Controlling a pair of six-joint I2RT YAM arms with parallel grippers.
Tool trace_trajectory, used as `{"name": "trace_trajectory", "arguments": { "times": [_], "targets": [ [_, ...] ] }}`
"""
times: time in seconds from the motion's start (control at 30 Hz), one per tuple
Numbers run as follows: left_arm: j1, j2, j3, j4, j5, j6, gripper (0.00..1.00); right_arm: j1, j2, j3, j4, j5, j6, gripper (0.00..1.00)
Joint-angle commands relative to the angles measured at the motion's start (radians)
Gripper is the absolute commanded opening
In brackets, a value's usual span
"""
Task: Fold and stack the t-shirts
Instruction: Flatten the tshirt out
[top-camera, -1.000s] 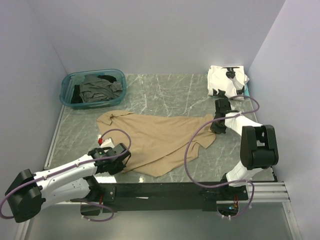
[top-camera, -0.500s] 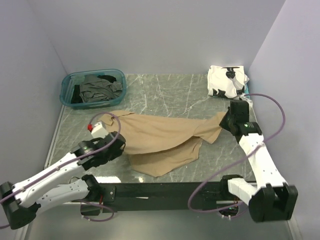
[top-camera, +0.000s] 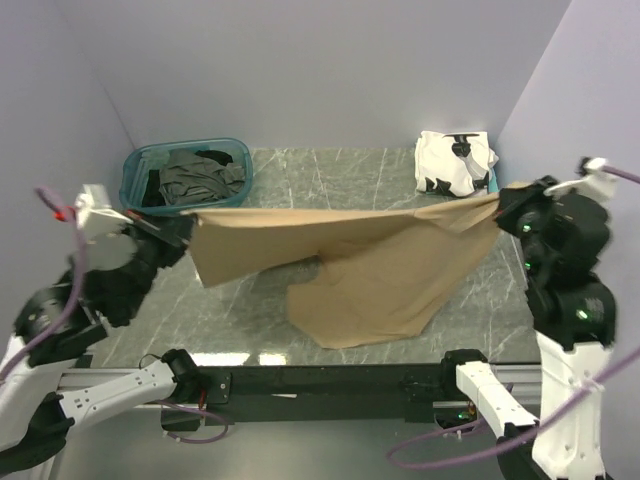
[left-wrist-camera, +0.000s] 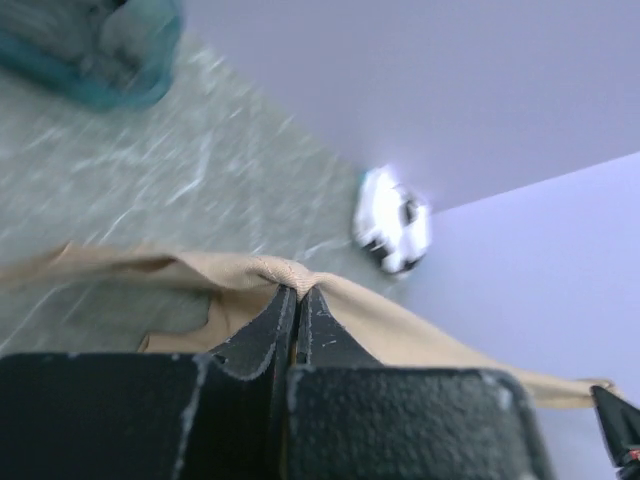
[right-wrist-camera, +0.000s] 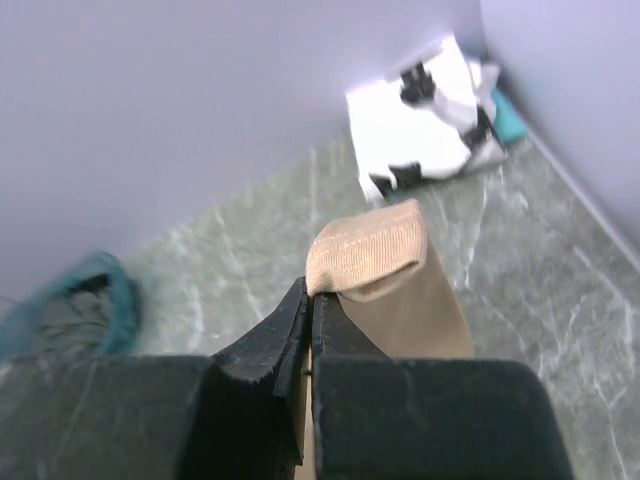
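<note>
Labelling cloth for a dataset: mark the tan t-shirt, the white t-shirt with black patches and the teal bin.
tan t-shirt (top-camera: 380, 265): top view, middle of the hanging cloth
white t-shirt with black patches (top-camera: 445, 158): top view, its white middle
teal bin (top-camera: 132, 190): top view, left wall

one tan t-shirt, one white t-shirt, one teal bin, two pincers

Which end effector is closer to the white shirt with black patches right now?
Right. The right end effector is just near-right of the white shirt; the left end effector is across the table by the teal bin.
</note>
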Motion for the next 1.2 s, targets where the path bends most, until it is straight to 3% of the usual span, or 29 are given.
{"name": "trace_trajectory", "arguments": {
  "times": [0.0,0.2,0.4,0.7,0.8,0.93,1.0,1.07,1.17],
  "targets": [
    [-0.001,0.028,0.158,0.100,-0.040,0.170,0.01,-0.007,-0.002,0.227,-0.075,0.044,-0.042,0.00],
    [-0.003,0.038,0.346,0.240,0.209,0.394,0.01,-0.006,0.006,0.539,-0.173,0.055,-0.088,0.00],
    [-0.001,0.021,0.435,0.334,0.358,0.437,0.01,-0.007,-0.012,0.723,-0.201,0.038,-0.115,0.00],
    [-0.001,0.067,0.587,0.325,0.379,0.481,0.01,-0.007,-0.017,0.830,-0.162,-0.011,-0.145,0.00],
    [0.000,0.091,0.582,0.348,0.298,0.514,0.01,-0.007,-0.009,0.807,-0.131,-0.046,-0.157,0.00],
    [-0.001,0.153,0.516,0.366,0.005,0.580,0.01,-0.007,0.035,0.735,-0.063,-0.065,-0.175,0.00],
    [-0.001,0.193,0.448,0.387,-0.234,0.600,0.01,-0.006,0.047,0.640,-0.008,-0.075,-0.178,0.00],
    [-0.001,0.206,0.372,0.473,-0.369,0.635,0.01,-0.006,0.063,0.562,0.033,-0.085,-0.178,0.00],
    [0.014,0.222,0.220,0.574,-0.387,0.669,0.01,-0.007,0.080,0.382,0.123,-0.052,-0.160,0.00]
  ]
}}
